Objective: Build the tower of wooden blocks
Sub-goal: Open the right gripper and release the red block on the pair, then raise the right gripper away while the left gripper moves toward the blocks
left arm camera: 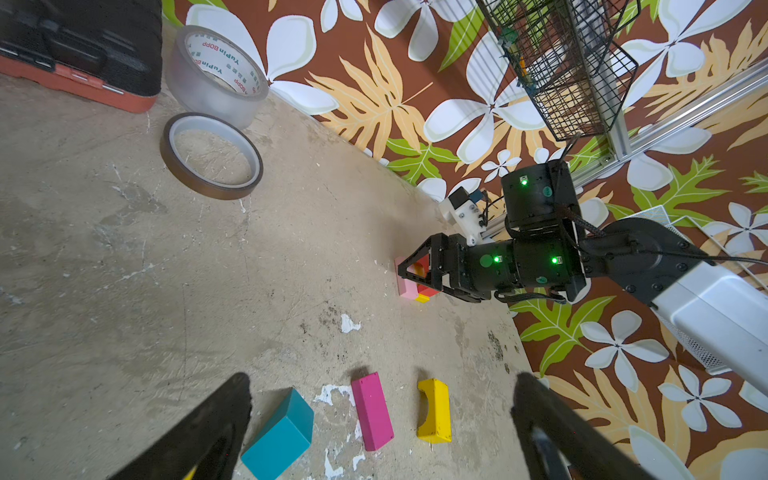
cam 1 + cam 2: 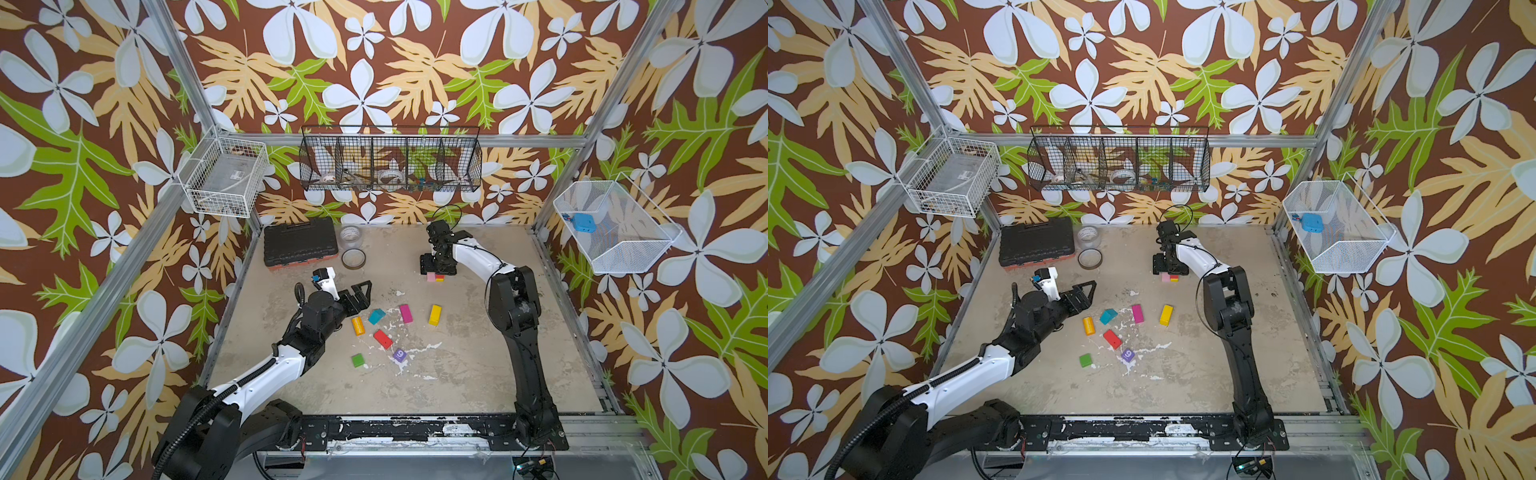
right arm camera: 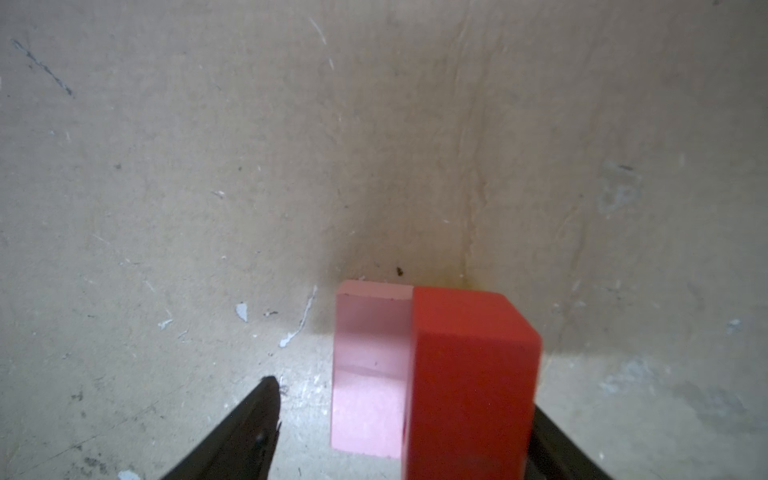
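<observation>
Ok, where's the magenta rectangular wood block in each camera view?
Top view: magenta rectangular wood block mid-table, beside the yellow arched wood block.
Top view: same block, same place.
Left wrist: between teal wood block and yellow arch.
Right wrist: not in it.
Shared landmark: the yellow arch.

Black joints, glossy white shells on both arms. A ribbed black hose (image 2: pixel 208 405) follows the left arm (image 2: pixel 282 365); thin cables (image 1: pixel 582 220) loop the right arm (image 2: pixel 478 257), whose wrist shows green lights (image 1: pixel 554 260). The left gripper's (image 1: pixel 384 380) fingers (image 1: pixel 208 428) are black.

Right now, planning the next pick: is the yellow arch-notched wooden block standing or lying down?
Standing: the yellow arch-notched wooden block rests on its two legs on the table, its notch opening downward rather than sideways.
</observation>
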Controlling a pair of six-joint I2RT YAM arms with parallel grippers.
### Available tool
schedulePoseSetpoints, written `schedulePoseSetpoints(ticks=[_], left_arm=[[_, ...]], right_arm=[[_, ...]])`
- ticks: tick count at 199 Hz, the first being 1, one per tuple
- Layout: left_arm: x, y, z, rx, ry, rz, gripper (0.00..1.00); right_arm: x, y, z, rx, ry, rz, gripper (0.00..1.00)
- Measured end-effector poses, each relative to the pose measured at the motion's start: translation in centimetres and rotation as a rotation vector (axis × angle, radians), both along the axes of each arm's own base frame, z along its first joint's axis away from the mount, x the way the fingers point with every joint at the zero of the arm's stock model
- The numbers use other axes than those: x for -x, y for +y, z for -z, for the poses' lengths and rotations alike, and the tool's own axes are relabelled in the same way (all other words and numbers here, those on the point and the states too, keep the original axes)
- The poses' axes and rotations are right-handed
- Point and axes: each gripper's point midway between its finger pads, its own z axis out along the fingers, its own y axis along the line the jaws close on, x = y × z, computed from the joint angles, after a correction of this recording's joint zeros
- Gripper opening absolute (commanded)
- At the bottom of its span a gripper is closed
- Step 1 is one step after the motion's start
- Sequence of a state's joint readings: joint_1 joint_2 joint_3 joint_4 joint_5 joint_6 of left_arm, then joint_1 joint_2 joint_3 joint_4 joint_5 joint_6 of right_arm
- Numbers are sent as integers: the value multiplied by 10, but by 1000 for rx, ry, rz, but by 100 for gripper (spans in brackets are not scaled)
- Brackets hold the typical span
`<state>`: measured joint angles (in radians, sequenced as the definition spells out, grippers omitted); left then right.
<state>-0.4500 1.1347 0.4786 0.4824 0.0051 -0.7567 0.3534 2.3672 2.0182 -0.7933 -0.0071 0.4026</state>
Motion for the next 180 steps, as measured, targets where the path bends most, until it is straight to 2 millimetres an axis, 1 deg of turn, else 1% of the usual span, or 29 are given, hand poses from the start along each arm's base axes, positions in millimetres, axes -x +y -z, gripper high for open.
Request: schedulePoseSetpoints(ticks=[23,60,97,125,136,146,161,180], left_arm=[[0,0,0,0,-1,0,99],[0,0,0,-1,1,0,98],[-1,-1,0,0,1,0,99],[-1,-1,0,-1,3,3,99],[-1,-1,0,0,3,3,99],[-1,-1,1,-1,3,3,99],[-2,-2,0,-1,3,4,100],[-3,-5,-3,-4,-2,18,100]], right_arm=[[-1,-2,4,10,6,5,79],[-3,-4,5,28,0,11,79],[-3,-5,5,34,1,11,77],[-3,-4,4,37,-1,10,81],[-2,-4,-1,41,-5,9,85],[-1,-4,-9,45,-20,4,88],[2,-2,-30,53,-57,-7,91],[7,-2,-64,66,-121,-6,93]])
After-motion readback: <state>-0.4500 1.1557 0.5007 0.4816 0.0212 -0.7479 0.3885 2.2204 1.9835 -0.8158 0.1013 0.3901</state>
